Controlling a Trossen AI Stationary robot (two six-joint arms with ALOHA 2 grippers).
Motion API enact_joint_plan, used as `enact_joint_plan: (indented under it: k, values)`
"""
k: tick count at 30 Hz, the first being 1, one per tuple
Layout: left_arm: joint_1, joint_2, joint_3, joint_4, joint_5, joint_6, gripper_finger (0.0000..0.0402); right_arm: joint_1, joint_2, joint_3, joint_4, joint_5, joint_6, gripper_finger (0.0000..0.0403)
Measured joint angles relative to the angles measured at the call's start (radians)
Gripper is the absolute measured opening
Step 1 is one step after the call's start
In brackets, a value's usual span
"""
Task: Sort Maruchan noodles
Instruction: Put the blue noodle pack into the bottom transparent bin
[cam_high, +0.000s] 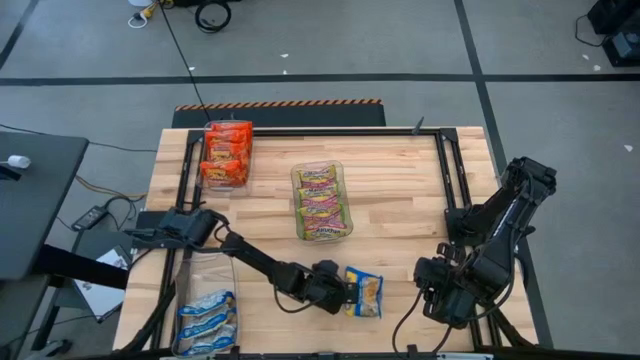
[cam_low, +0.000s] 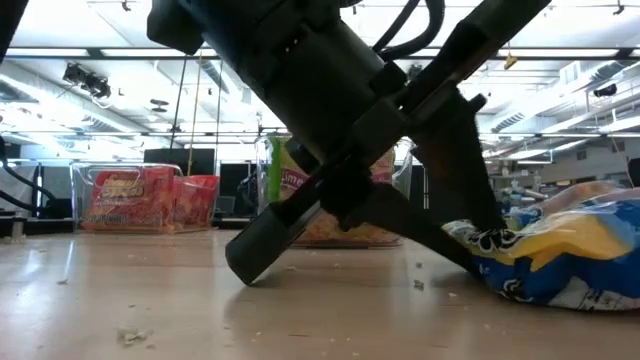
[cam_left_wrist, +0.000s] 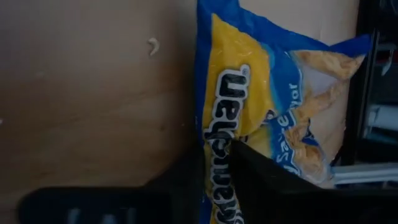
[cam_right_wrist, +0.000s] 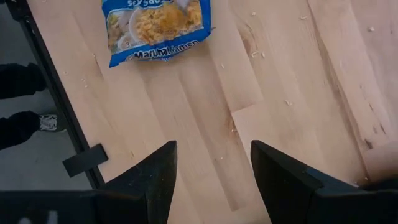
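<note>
Near the table's front edge, between my two arms, I'm closing my left gripper (cam_high: 345, 291) on the blue packet (cam_high: 365, 293). My left fingers (cam_left_wrist: 261, 174) are pinching its edge, one on each face as far as I can tell; the wrist view is too tight to be sure the grip is full. My right gripper (cam_right_wrist: 212, 163) is hanging idle over bare wood, jaws apart. I'm expecting the packet to be light, crinkly and slick, with a brittle noodle block inside, so I'm taking the flat seam edge and not squeezing the middle. It's blue and yellow with white print, lying flat. Blue bin (cam_high: 206, 320) sits front left.
</note>
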Motion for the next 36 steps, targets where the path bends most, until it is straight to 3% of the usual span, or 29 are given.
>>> enact_joint_plan:
  k: [4,9,17,25,33,36]
  values:
    - [0.001,-0.027,-0.005,-0.023,-0.005,0.134,0.0028,-0.006,0.0,0.0,0.0,0.0,-0.003,0.021]
    - [-0.006,-0.131,-0.008,-0.168,-0.001,0.319,0.0026,-0.021,0.0,0.0,0.0,0.047,-0.023,0.021]
    - [-0.11,-0.411,-0.006,-0.628,0.041,0.538,0.0038,-0.075,0.0,0.0,0.05,0.222,-0.15,0.021]
    - [-0.294,-0.66,-0.004,-1.044,0.034,0.844,0.0028,-0.199,0.0,0.0,0.354,0.364,-0.418,0.021]
    - [-0.455,-0.808,-0.004,-1.522,-0.02,0.792,0.0029,-0.336,0.014,0.0,0.634,0.387,-0.479,0.021]
    - [-0.505,-0.848,-0.019,-1.526,-0.029,0.772,0.003,-0.367,0.048,0.0,0.744,0.36,-0.498,0.021]
